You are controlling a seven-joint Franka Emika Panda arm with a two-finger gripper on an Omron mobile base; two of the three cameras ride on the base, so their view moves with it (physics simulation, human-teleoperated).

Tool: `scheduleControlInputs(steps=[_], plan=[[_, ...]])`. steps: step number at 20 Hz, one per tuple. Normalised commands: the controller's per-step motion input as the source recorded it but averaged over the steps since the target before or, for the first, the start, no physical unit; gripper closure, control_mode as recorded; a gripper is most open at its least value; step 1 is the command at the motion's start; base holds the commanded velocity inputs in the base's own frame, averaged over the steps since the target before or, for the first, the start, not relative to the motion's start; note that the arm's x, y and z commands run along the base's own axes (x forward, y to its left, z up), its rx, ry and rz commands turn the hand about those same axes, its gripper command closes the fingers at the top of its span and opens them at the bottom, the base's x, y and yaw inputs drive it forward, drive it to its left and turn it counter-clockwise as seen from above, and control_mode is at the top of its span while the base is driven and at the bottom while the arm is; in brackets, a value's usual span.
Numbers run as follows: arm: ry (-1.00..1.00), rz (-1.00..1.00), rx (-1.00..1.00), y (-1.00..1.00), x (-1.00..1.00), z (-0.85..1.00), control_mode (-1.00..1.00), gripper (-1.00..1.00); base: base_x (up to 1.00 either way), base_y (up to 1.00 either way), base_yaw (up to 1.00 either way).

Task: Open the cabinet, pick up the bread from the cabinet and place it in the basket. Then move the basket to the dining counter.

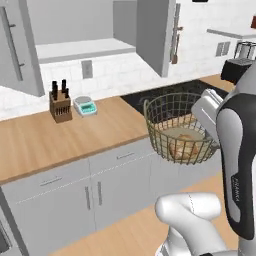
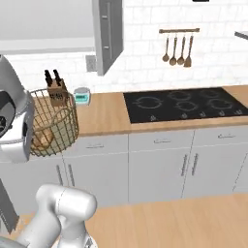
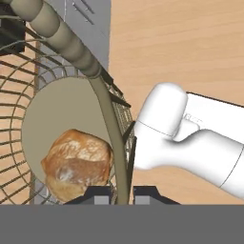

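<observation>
Basket in transit, bread aboard

The gripper (image 3: 119,194), clamped on the rim of the wire basket (image 1: 176,131), holds it clear of the counter edge; the bread (image 3: 78,164) sits at seven o'clock on its base. Next, likely: carrying it level to the dining counter

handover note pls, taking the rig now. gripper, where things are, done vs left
Gripper: shut on the basket rim, basket lifted off the counter in front of the grey drawer units.
Bread: lying on the basket's flat base.
Cabinet: doors open, shelf bare where visible.
Done: cabinet opened, bread in basket, basket picked up.
Left: carry the basket to the dining counter and set it down.
</observation>
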Motion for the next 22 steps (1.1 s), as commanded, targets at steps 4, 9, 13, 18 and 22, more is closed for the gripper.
scheduleControlInputs(steps=[4, 9, 13, 18, 22], plan=[[0.00, 0.00, 0.00, 0.00, 0.00, 0.00, 1.00, 1.00, 0.00, 0.00, -1.00], [0.00, 0.00, 0.00, 0.00, 0.00, 0.00, 1.00, 1.00, 0.00, 0.00, -1.00], [0.00, 0.00, 0.00, 0.00, 0.00, 0.00, 1.00, 1.00, 0.00, 0.00, -1.00], [0.00, 0.00, 0.00, 0.00, 0.00, 0.00, 1.00, 1.00, 0.00, 0.00, -1.00], [0.00, 0.00, 0.00, 0.00, 0.00, 0.00, 1.00, 1.00, 0.00, 0.00, -1.00]])
